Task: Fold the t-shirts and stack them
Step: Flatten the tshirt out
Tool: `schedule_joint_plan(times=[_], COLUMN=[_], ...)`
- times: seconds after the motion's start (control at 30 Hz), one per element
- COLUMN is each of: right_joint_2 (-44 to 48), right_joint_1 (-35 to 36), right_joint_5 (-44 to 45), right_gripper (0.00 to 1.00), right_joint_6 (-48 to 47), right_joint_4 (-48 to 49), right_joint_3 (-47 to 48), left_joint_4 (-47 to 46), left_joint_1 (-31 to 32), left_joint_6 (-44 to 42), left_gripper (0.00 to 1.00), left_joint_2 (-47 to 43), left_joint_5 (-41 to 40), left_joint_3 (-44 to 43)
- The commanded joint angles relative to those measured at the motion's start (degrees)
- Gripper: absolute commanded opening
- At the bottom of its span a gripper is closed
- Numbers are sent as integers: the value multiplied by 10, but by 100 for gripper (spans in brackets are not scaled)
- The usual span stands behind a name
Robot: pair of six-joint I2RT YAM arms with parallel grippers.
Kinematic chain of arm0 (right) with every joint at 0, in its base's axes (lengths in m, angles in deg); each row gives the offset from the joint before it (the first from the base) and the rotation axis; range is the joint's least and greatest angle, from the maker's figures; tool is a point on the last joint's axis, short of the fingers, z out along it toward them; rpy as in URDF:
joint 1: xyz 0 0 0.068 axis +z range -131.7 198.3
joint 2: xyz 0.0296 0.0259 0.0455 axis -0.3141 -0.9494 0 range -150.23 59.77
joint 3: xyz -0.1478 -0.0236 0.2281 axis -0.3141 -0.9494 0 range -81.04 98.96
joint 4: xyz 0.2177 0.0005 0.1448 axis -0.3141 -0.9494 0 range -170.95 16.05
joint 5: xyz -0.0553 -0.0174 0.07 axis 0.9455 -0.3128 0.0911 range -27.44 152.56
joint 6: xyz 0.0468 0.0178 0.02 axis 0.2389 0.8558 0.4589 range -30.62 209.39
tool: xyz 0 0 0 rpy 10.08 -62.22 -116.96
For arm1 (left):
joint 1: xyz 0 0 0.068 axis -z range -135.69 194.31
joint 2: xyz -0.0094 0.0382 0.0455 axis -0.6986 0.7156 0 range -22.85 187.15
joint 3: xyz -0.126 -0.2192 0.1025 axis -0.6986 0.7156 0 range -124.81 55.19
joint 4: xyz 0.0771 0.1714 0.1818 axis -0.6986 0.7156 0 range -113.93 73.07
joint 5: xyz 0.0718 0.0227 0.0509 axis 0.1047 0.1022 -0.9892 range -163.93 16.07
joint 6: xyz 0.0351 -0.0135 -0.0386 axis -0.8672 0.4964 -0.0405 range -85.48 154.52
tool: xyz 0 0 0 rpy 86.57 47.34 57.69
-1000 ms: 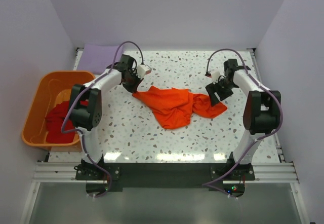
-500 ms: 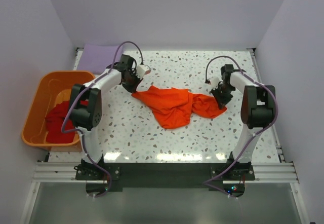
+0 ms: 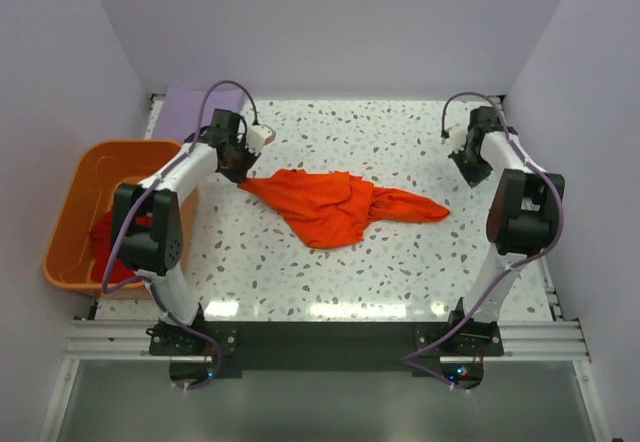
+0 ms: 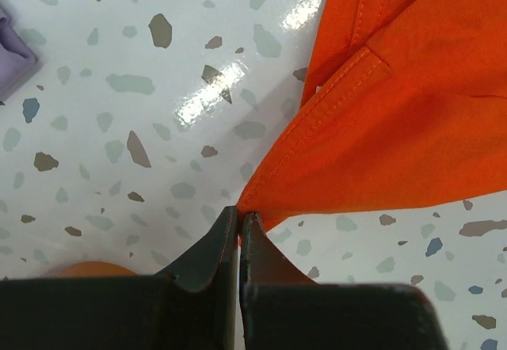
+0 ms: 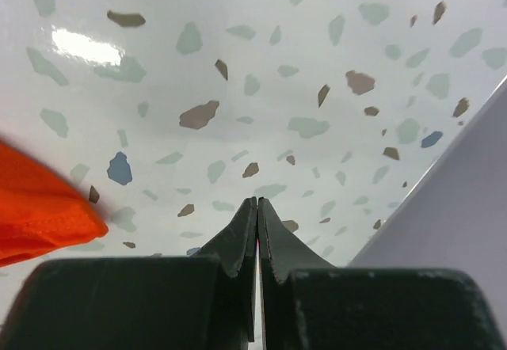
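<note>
The bright orange t-shirt [image 3: 330, 207] lies crumpled and stretched across the middle of the table. My left gripper [image 3: 238, 171] is shut on its left corner, and in the left wrist view the jaws [image 4: 240, 212] pinch the hem of the orange cloth [image 4: 396, 104]. Far to the back right, my right gripper [image 3: 467, 170] is shut with nothing in it [image 5: 257, 201]. The shirt's right tip [image 3: 438, 212] lies on the table apart from it, seen at the left edge [image 5: 36, 211]. The darker red t-shirt [image 3: 112, 240] is bunched in the tub. The lavender t-shirt [image 3: 190, 104] lies at the back left corner [image 4: 11, 58].
An orange plastic tub [image 3: 72, 184] stands off the table's left side, beside the left arm. Pale walls close in the table at the back and on both sides; the right wall [image 5: 459, 199] is close to my right gripper.
The left gripper has pulled the shirt corner left, stretching the cloth. The right gripper shut, then moved away to the back right without the shirt's right end.
</note>
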Motion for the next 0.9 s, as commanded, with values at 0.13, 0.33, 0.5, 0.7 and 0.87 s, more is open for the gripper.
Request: schedule_joint_plan(times=[0.13,0.33,0.5,0.7,0.87], right_joint_2=[51,82,74,39,22], right_joint_1=[17,103,190,253,278], right_joint_5=[-158,-329,-311,-303,-278], right_gripper=[37,57,58,61,59], right_joint_6=[26,-5,-24,-18,-17], right_joint_4=[-123,-186,-140,-106,-73], right_joint_3=[106,97,48,45,29], left_joint_4=[0,12,21,24,23], left_joint_1=[13,19,19,19,19], left_joint_6=[-10,-1,1,5,7], left_gripper=[0,0,0,0,0], left_joint_2=[-16,5,18,22,27], left_joint_5=[38,63,78,85,79], left_joint_3=[24,-1,-19,-22,-28])
